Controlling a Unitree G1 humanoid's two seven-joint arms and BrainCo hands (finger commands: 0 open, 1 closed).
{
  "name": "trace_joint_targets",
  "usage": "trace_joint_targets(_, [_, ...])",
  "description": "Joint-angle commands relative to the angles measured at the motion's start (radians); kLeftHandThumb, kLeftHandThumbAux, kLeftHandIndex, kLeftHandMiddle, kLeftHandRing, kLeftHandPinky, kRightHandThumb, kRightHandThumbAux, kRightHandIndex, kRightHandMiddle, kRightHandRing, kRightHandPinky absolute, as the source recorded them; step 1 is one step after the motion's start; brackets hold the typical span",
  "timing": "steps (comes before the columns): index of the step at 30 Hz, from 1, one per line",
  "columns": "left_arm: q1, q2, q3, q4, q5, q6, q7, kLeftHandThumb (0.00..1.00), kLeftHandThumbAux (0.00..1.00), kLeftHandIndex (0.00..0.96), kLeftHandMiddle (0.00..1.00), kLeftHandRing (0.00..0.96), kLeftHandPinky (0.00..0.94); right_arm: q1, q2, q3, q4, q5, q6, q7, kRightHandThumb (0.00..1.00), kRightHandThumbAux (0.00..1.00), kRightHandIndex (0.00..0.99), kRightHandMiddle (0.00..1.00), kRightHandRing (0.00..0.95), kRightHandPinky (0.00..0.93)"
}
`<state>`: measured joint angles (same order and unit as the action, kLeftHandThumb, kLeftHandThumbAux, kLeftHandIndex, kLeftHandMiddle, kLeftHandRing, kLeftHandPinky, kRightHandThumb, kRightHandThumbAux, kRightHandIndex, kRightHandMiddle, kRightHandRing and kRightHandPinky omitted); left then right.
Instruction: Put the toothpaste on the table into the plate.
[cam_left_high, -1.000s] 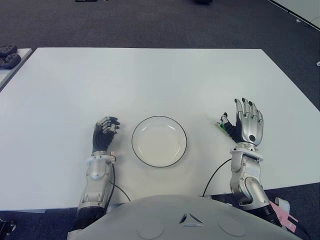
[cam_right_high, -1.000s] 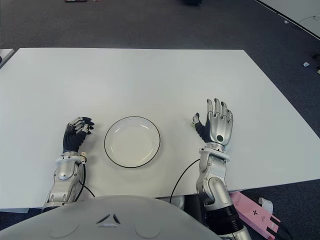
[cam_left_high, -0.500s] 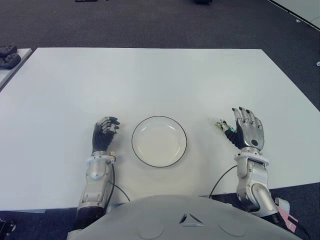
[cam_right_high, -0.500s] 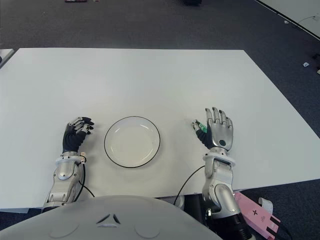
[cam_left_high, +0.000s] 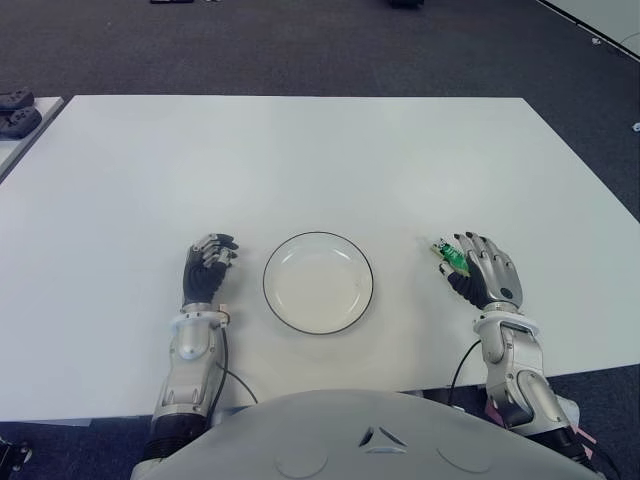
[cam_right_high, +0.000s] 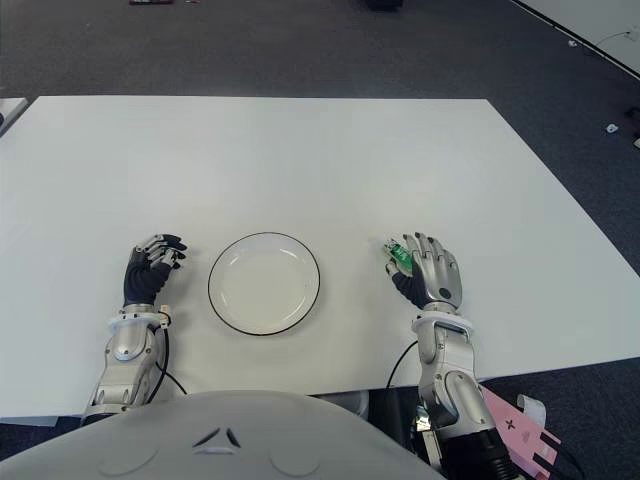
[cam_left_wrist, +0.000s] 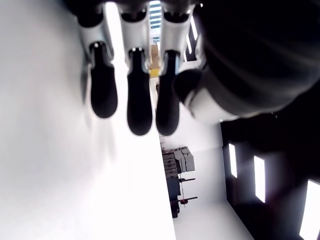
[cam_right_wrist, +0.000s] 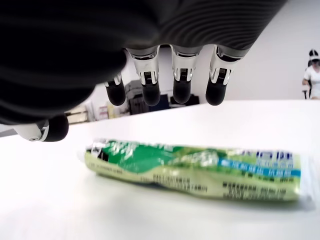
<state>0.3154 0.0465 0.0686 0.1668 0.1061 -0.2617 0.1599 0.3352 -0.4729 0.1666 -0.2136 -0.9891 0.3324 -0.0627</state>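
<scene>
**A:** What has changed in the last second?

**B:** The right hand (cam_left_high: 483, 277) has come down. A second ago it stood raised with its fingers pointing up and away from the robot, hiding most of the toothpaste (cam_right_wrist: 195, 169). Now it sits low over the table (cam_left_high: 300, 160), to the right of the plate (cam_left_high: 318, 283), palm down above the tube.

**A:** Has it taken hold?

**B:** Not yet. In the right wrist view the tube lies flat on the white surface, green and white, with open space between it and the fingertips (cam_right_wrist: 182, 94) hanging above. The fingers are extended and apart, and nothing is held. In the eye views only the tube's green end (cam_left_high: 447, 252) shows, poking out from under the hand on the side nearer the plate.

**A:** And the left hand?

**B:** The left hand (cam_left_high: 207, 271) shows just to the left of the plate, fingers curled inward, holding nothing. It has not moved over that second.

**A:** What does this mean for the task?

**B:** My reading is that the reach is finished and the grasp is about to begin. The tube is still on the table, well clear of the plate's rim, and the plate is bare. The hand must still close round the tube, lift it and carry it across to the left.
</scene>
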Motion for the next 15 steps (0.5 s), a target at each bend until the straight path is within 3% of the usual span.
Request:
trace_joint_targets(1, [0.025, 0.000, 0.002, 0.036, -0.007, 0.037, -0.015, 0.707, 0.722, 0.434, 0.481, 0.535, 0.562, -0.017, -0.020, -0.001, 0.033, 0.014, -0.020, 0.021, 0.578, 0.212, 0.000, 0.000, 0.000, 0.000])
trace_joint_targets(15, [0.034, 0.004, 0.000, 0.034, 0.001, 0.030, -0.008, 0.707, 0.721, 0.434, 0.499, 0.547, 0.567, -0.071, -0.060, 0.035, 0.176, 0.023, -0.058, 0.069, 0.589, 0.223, 0.000, 0.000, 0.000, 0.000])
